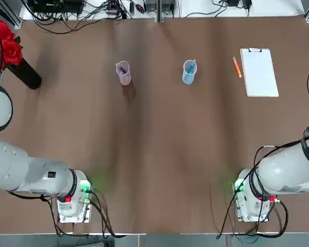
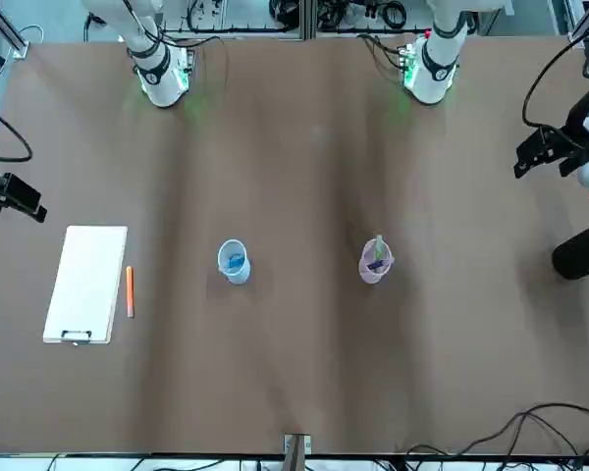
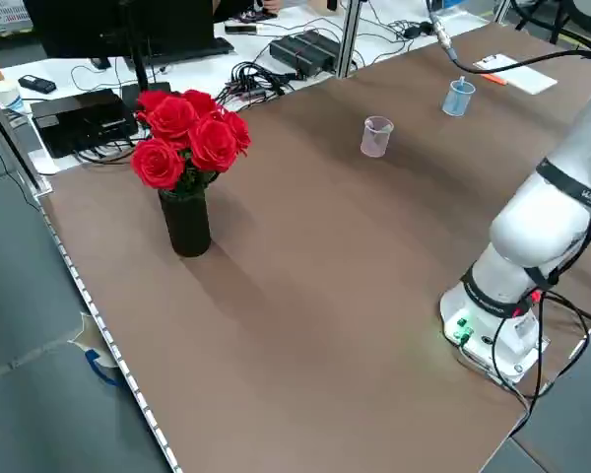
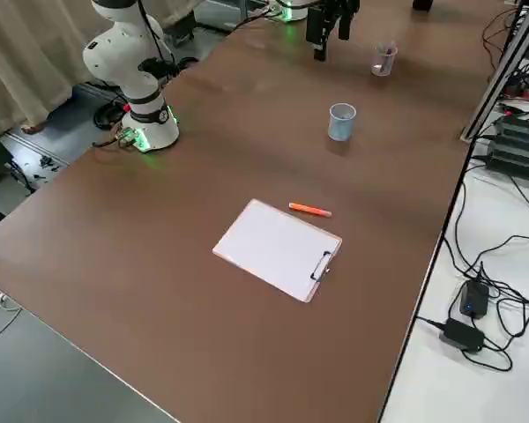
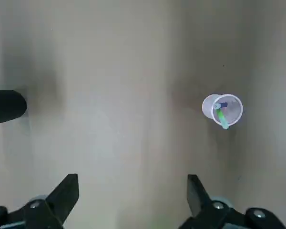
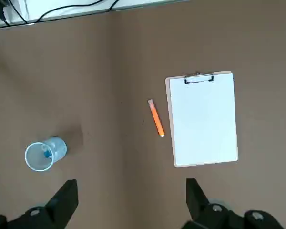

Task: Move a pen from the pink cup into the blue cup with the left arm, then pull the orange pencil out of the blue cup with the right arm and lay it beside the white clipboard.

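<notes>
In the top view, the pink cup (image 1: pixel 124 76) stood on the left half of the table (image 1: pixel 154 149) with a purple pen (image 1: pixel 123 70) in it, while the blue cup (image 1: pixel 189 74) stood to its right with the blue pen (image 1: pixel 191 67) inside. Farther right, the orange pencil (image 1: pixel 237 67) lay just beside the long left edge of the white clipboard (image 1: pixel 260 73), apart from both cups. In the front view, the left gripper (image 2: pixel 542 168) hung near the black vase (image 2: pixel 581 251) and the right gripper (image 2: pixel 18 208) was at the opposite side, toward the picture's left edge; the pencil lay between the clipboard and the blue cup. The left side view showed red roses (image 3: pixel 192 133) in the vase and the blue pen leaning above the blue cup's rim. In the right side view, the pencil lay next to the clipboard near its clip (image 4: pixel 321 266), and the left gripper's dark fingers pointed down near the pink cup. In the left wrist view, that gripper's fingers were spread wide with nothing between them, and a green pen (image 5: pixel 222 119) leaned in the pink cup beside the purple one. In the right wrist view, the right gripper was likewise released, its fingers far apart and holding nothing.
</notes>
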